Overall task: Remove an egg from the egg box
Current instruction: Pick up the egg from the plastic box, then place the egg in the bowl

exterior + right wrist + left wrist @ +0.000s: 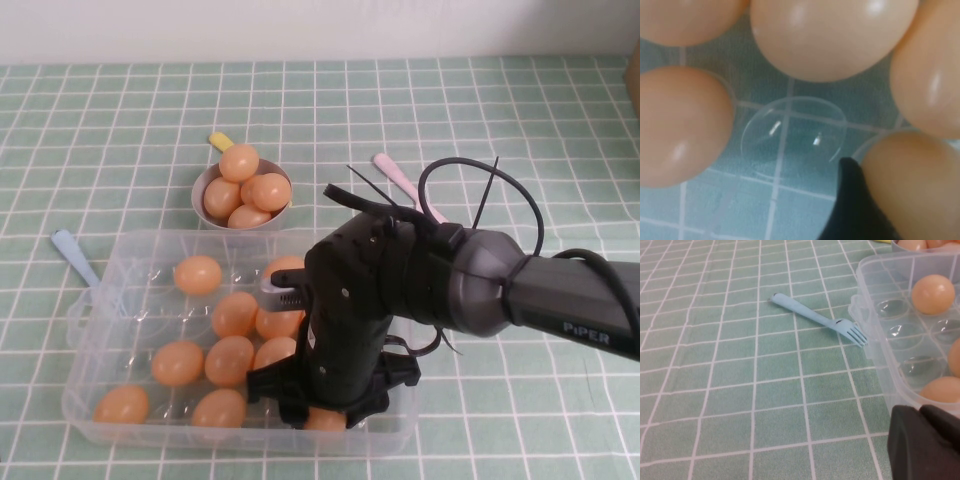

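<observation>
The clear egg box (88, 405) sits at the front left of the table and holds several orange-tan eggs. My right gripper (322, 412) reaches straight down into the box's front right part. In the right wrist view one black finger (855, 200) presses against the side of an egg (920, 185); the other finger is out of frame. That egg shows under the gripper in the high view (326, 421). An empty cup (792, 137) lies beside it, with other eggs around. My left gripper (922, 440) is shut and empty, raised beside the box's outer wall (875, 355).
A small grey bowl (204, 183) with several eggs stands just behind the box. A blue fork (72, 255) lies at the box's left (815, 317). A pink utensil (400, 180) and a yellow one (220, 140) lie behind. Green checked cloth covers the table.
</observation>
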